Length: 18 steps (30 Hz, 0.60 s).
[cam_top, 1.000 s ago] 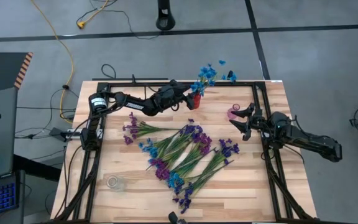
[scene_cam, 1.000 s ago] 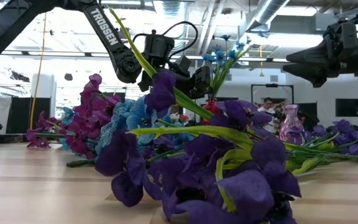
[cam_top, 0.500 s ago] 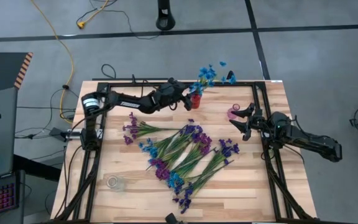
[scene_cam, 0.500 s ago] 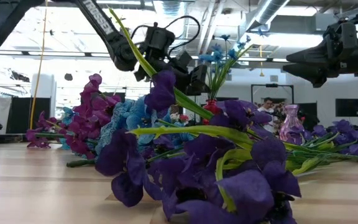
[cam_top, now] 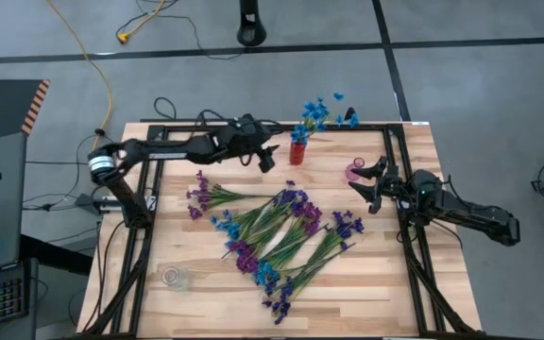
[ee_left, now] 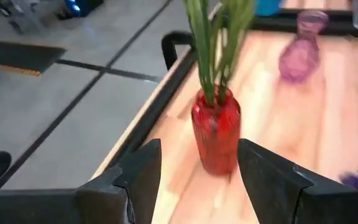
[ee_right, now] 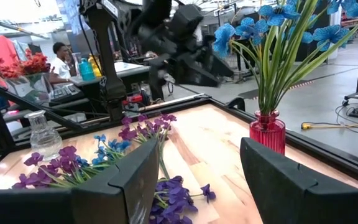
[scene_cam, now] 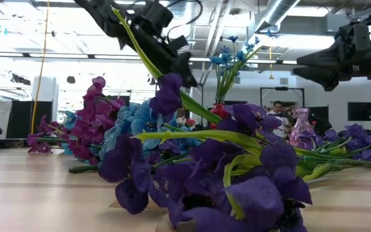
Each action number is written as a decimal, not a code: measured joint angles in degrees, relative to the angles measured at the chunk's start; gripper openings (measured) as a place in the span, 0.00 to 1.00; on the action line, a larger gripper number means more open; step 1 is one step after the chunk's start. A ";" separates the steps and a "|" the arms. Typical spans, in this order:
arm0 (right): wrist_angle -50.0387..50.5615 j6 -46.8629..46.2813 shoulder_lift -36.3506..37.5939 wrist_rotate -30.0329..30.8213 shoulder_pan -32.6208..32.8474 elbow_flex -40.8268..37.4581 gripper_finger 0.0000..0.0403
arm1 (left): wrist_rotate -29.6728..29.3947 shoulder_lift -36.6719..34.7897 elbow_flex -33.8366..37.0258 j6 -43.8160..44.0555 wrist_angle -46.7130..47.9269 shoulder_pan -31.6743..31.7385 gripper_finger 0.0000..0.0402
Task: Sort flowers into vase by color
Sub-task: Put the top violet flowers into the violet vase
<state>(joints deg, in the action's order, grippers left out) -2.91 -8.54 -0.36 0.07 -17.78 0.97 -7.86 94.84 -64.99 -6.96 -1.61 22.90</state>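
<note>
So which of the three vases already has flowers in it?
The red vase at the table's far edge, holding blue flowers. The pink vase and clear vase stand empty.

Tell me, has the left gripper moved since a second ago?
Yes. In the high view the left gripper has pulled back from the red vase, leaving a gap beside it, its open fingers empty. The vase holds blue flowers.

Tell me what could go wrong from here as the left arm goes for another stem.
The open left gripper hangs close beside the narrow red glass vase holding tall blue flowers; a swing could tip it. The loose blue, magenta and violet flowers lie crossed in one pile on the wooden table, so one grab may drag neighbouring stems.
</note>
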 joint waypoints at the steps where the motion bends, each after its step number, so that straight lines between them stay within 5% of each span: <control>1: 0.14 0.00 0.00 -0.02 0.00 0.00 0.63 | 0.32 -1.46 -0.02 -0.09 2.72 -0.04 0.50; 9: 0.64 -0.02 0.00 -0.01 0.02 0.00 0.63 | 2.86 -9.12 -0.02 2.10 22.53 -0.94 0.50; 18: 0.95 0.00 0.00 -0.01 0.02 0.00 0.63 | 7.97 -8.12 0.01 2.03 33.59 -3.17 0.50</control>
<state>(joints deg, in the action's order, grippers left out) -1.96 -8.54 -0.36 0.06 -17.76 0.97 0.11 86.72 -64.99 -4.93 31.97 19.72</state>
